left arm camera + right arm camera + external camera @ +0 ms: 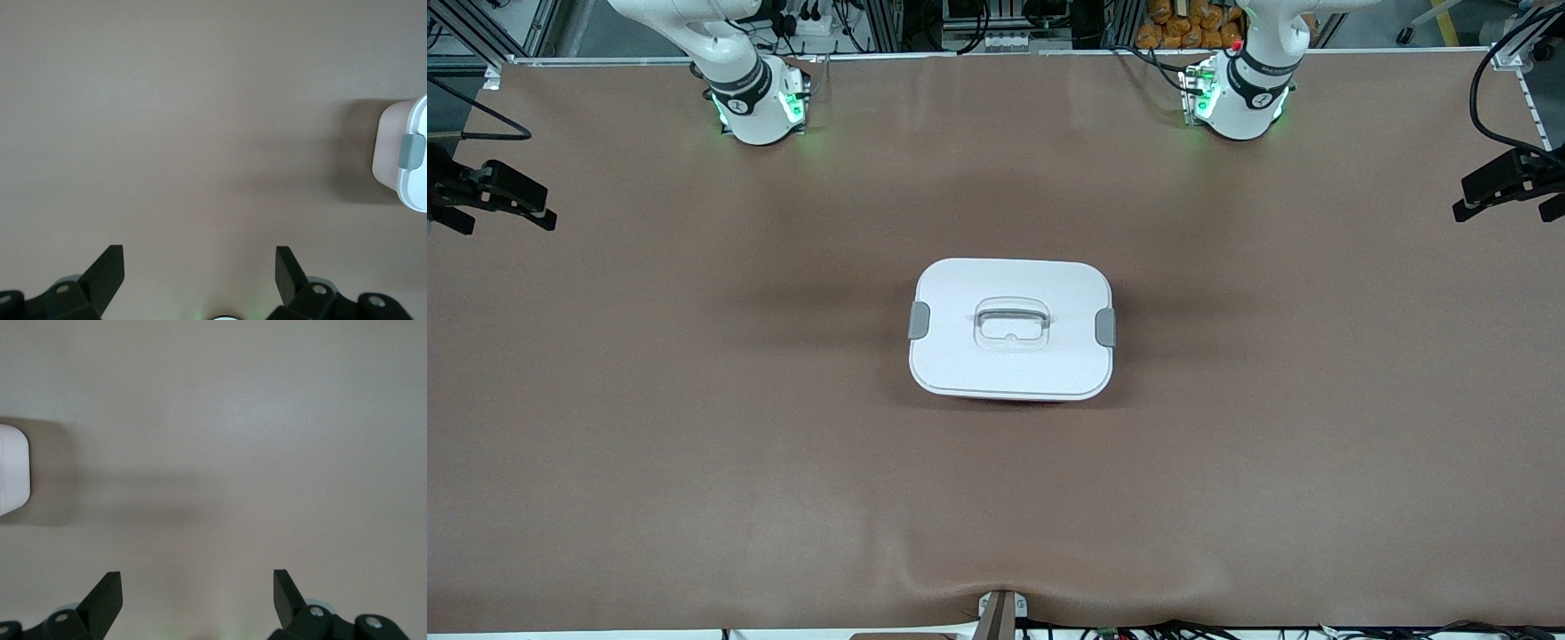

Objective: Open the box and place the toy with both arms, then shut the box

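The box (1011,327) sits in the middle of the table with its white lid on, the clear handle (1011,319) lying flat in its recess and a grey clip (1105,327) down at each end. A thin pink strip of the tub shows under the lid's near edge. The toy is out of view. My left gripper (199,267) is open and empty, high over bare table, with the box's end and one clip (411,151) at the edge of its view. My right gripper (198,590) is open and empty, high over bare table, with a lid corner (12,477) in view. Both hands show in the front view.
The brown table cover (694,400) is slightly wrinkled near the front edge. My black grippers (489,191) stick in at both ends of the table. The two green-lit arm bases (760,107) stand along the table edge farthest from the front camera.
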Motion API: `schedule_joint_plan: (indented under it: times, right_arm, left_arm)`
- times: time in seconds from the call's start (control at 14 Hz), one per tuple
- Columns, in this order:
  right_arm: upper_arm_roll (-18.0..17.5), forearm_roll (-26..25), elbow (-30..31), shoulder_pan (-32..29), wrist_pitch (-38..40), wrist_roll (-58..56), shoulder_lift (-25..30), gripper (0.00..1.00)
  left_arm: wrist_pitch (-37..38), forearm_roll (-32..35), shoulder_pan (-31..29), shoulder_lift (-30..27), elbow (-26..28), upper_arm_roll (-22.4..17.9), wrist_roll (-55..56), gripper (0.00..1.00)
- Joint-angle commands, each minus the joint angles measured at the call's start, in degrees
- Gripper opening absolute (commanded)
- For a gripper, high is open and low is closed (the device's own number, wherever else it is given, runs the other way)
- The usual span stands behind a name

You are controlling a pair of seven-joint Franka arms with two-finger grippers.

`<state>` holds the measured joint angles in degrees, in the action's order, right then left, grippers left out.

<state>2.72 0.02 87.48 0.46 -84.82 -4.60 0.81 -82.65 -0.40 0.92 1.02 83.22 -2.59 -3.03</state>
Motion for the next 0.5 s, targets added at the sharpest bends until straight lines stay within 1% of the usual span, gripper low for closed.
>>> schedule_joint_plan:
  times: [0.0, 0.43]
  right_arm:
    - [-0.7, -0.3, -0.7, -1.1, 0.4, -0.2, 0.1, 1.00]
    - [-0.7, -0.2, -0.7, -1.0, 0.6, -0.2, 0.2, 1.00]
  left_arm:
    - [-0.2, -1.0, 0.0, -0.2, -0.2, 0.0, 0.2, 1.00]
    - [-0.2, -1.1, 0.0, -0.2, -0.3, 0.0, 0.2, 1.00]
